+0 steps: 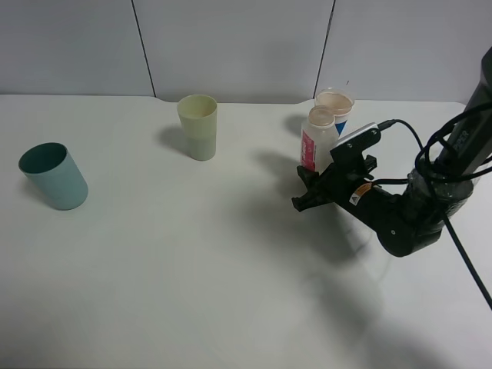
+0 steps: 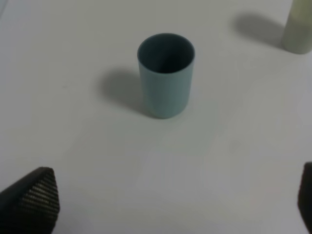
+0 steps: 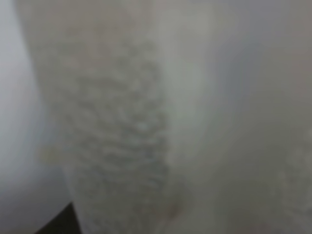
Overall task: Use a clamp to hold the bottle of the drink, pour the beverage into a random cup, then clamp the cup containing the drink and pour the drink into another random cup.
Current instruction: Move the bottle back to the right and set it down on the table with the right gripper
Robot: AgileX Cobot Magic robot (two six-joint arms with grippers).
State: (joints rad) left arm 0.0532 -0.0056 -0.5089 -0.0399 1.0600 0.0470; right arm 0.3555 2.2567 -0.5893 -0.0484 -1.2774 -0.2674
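The bottle of the drink (image 1: 317,141), clear with a red-pink label, stands upright at the right, pale tan beverage (image 1: 323,118) showing at its mouth. My right clamp (image 1: 306,189) is shut, low and just in front of the bottle's base; whether it touches the bottle I cannot tell. The right wrist view is filled by a blurred pale surface very close to the lens. The yellow-green cup (image 1: 197,127) (image 2: 298,29) stands mid-table at the back. The teal cup (image 1: 54,177) (image 2: 165,73) stands far left. My left clamp (image 2: 170,204) is open and empty, well short of the teal cup.
A blue-and-white cup (image 1: 336,104) holding tan liquid stands right behind the bottle. The right arm's black cables (image 1: 442,146) loop at the right edge. The white table (image 1: 192,269) runs to a grey wall at the back.
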